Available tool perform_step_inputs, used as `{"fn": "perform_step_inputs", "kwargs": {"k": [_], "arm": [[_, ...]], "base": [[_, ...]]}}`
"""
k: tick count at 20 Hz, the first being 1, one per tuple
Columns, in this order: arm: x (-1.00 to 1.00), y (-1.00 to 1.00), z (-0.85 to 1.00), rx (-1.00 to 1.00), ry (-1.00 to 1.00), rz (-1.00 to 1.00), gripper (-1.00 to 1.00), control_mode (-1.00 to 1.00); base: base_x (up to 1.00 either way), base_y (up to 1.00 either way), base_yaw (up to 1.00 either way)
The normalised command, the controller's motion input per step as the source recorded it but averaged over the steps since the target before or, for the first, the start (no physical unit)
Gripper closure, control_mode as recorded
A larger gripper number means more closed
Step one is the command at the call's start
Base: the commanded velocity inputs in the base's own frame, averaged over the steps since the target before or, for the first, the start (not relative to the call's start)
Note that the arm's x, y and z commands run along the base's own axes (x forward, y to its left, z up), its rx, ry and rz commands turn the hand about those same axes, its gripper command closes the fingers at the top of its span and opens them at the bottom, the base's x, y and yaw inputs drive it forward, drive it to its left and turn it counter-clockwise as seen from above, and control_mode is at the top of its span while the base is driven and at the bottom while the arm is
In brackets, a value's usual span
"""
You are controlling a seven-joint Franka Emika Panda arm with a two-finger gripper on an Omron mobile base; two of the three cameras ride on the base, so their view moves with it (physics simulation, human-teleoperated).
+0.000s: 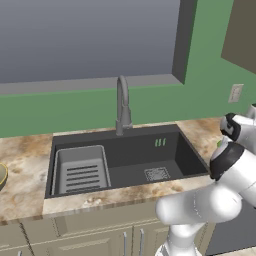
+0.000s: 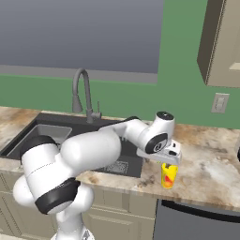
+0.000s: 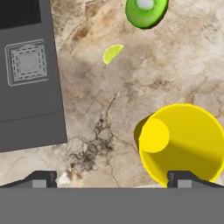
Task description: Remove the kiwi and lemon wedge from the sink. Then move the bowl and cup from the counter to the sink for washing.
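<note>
1. A green-walled kitchen is framing the marbled counter (image 2: 206, 159) that surrounds the sink (image 1: 130, 160).
2. The gripper (image 3: 116, 178) is hovering over the counter just right of the sink, jaws standing wide apart and holding nothing.
3. The cup (image 3: 183, 144) is standing upright beneath it; kiwi (image 3: 145, 12) and lemon wedge (image 3: 112, 53) are lying on the counter beyond the cup, outside the sink.
4. The cup is probably light, rigid and smooth: gripping across its rim or opposite walls looks best.

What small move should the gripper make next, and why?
Probably shift sideways to centre on the cup, then descend. The open gripper hangs above it, off-centre: one fingertip overlaps the rim. The kiwi and lemon wedge already lie on the counter.
</note>
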Motion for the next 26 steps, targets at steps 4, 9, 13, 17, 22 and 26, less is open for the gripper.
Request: {"fn": "perform_step_inputs", "kwargs": {"k": [4, 9, 13, 17, 22, 26], "arm": [[0.09, -0.11, -0.12, 0.0, 0.05, 0.01, -1.0, -1.0], [0.13, -0.06, -0.13, 0.0, 0.06, 0.02, -1.0, -1.0], [0.08, -0.08, -0.15, 0.0, 0.04, 0.02, -1.0, -1.0], [0.04, -0.11, -0.15, 0.0, 0.04, 0.02, -1.0, -1.0], [0.0, -0.13, -0.15, 0.0, 0.01, 0.02, -1.0, -1.0], [0.0, -0.11, -0.12, 0.0, 0.0, 0.02, -1.0, -1.0]], "base": [[0.0, 0.0, 0.0], [0.0, 0.0, 0.0], [0.0, 0.0, 0.0], [0.0, 0.0, 0.0], [0.0, 0.0, 0.0], [0.0, 0.0, 0.0]]}}
